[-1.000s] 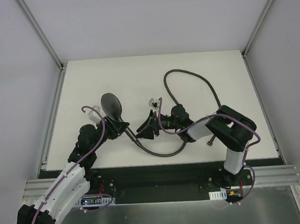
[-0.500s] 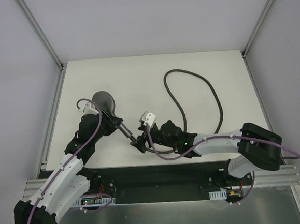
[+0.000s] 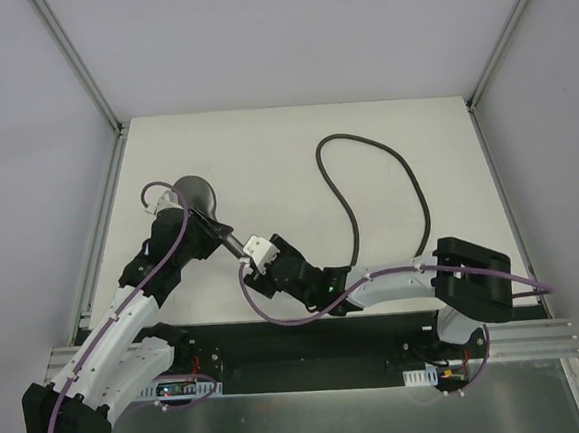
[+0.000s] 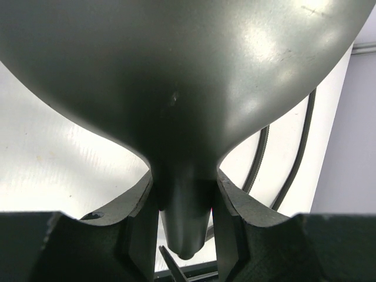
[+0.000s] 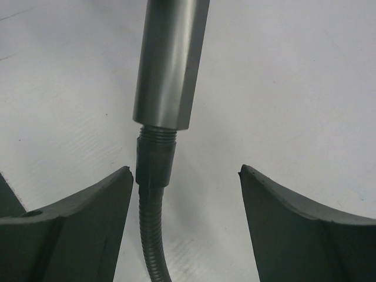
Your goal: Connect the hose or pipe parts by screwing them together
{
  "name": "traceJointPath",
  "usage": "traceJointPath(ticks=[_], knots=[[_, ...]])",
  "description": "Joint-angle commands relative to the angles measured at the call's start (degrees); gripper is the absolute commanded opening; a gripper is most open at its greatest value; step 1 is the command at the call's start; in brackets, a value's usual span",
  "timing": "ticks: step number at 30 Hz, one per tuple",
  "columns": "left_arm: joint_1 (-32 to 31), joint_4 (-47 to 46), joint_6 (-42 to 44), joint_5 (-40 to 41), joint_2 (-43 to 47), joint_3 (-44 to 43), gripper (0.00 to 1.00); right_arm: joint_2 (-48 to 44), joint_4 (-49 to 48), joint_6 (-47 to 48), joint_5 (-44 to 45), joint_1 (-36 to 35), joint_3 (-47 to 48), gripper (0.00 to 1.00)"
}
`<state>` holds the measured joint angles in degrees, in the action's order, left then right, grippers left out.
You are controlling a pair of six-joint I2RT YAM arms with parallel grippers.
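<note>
1. From above, we are watching the shower head (image 3: 196, 196) over the left part of the table (image 3: 263, 138). Its round end is pointing far-left, and its handle (image 3: 229, 239) is slanting down-right toward the near edge. The left arm (image 3: 127, 320) is reaching up from its base, with the left gripper (image 3: 210, 229) at the neck. The right arm (image 3: 395, 280) is stretching low and leftward, bringing the right gripper (image 3: 251, 258) to the handle's end. The hose (image 3: 348, 137) is looping over the right half.
2. On the left wrist, the shower head (image 4: 176, 76) is filling the view, and both fingers (image 4: 138, 226) are pressing its neck, clamped tight.
3. On the right wrist, the handle (image 5: 170, 64) is running nearly upright, and the hose fitting (image 5: 155, 158) is meeting its threaded end. The right gripper (image 5: 185, 170) is standing wide apart and holding nothing, with one finger (image 5: 88, 217) just beside the fitting.
</note>
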<state>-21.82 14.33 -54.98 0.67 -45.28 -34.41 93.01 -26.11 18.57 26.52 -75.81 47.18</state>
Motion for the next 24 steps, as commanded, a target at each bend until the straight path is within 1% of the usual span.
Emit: traceJointPath(ticks=[1, 2, 4, 7, 8, 10, 11, 12, 14, 15, 17, 18, 19, 20, 21, 22, 23, 24], knots=[[-0.5, 0.3, -2.2, 1.4, 0.3, -3.2, 0.00, 1.9, -0.1, 1.5, 3.6, -0.4, 4.1, 0.73], [-0.4, 0.3, -2.2, 1.4, 0.3, -3.3, 0.00, 2.2, -0.4, 1.3, 3.9, -0.5, 4.2, 0.69], [-0.4, 0.7, -2.3, 1.2, 0.4, -3.6, 0.00, 2.5, -1.0, 0.8, 4.1, -0.5, 4.1, 0.64], [-0.4, 1.1, -2.3, 0.9, 0.7, -4.0, 0.00, 2.0, -3.3, 0.2, 4.0, -0.5, 3.0, 0.47], [-0.5, 1.1, -2.4, 0.7, 0.8, -3.9, 0.00, 1.7, -5.5, -0.1, 3.8, -0.5, 2.2, 0.32], [-0.4, 1.1, -2.9, 0.0, 1.4, -3.2, 0.00, 0.3, -8.2, -1.2, 1.3, 0.2, -0.2, 0.16], [-0.5, 0.9, -3.1, -0.2, 1.5, -2.9, 0.00, -0.2, -11.0, -1.9, -0.8, 0.9, -1.1, 0.03], [-0.4, 0.3, -3.2, -0.6, 1.9, -2.2, 0.00, -1.1, -12.6, -2.7, -5.6, 2.6, -2.0, 0.01], [-0.5, -0.8, -3.6, -2.3, 2.7, -1.0, 0.00, -1.8, -16.2, -4.7, -8.9, 4.1, -4.3, 0.01], [-0.5, -1.7, -3.8, -3.3, 4.0, 0.9, 0.00, -2.2, -16.8, -5.3, -13.4, 5.8, -4.6, 0.01], [-0.5, -5.6, -4.4, -4.4, 5.8, 4.6, 0.00, -2.7, -19.1, -7.7, -17.0, 7.4, -6.1, 0.01], [-0.5, -7.3, -4.5, -5.9, 8.1, 5.9, 0.00, -3.2, -20.4, -9.1, -21.8, 10.0, -6.8, 0.01], [-0.5, -12.3, -3.9, -7.0, 9.2, 7.3, 0.00, -3.3, -24.3, -12.6, -24.7, 11.4, -7.6, 0.01], [-0.4, -14.6, -3.3, -8.1, 10.5, 10.7, 0.00, -3.2, -26.8, -14.3, -30.6, 12.8, -9.6, 0.01], [-0.4, -17.9, -2.9, -8.9, 12.6, 12.3, 0.00, -2.9, -29.0, -15.8, -33.4, 15.3, -10.2, 0.01], [-0.5, -23.6, -2.4, -10.7, 13.7, 13.7, 0.00, -2.5, -32.7, -17.6, -36.5, 16.5, -10.7, 0.01], [-0.4, -26.3, -2.2, -11.5, 14.6, 16.9, 0.00, -2.1, -34.7, -21.0, -42.0, 18.6, -11.1, 0.01], [-0.4, -29.5, -2.4, -12.2, 16.2, 18.5, 0.00, -0.7, -36.8, -23.3, -44.9, 19.6, -11.4, 0.01]])
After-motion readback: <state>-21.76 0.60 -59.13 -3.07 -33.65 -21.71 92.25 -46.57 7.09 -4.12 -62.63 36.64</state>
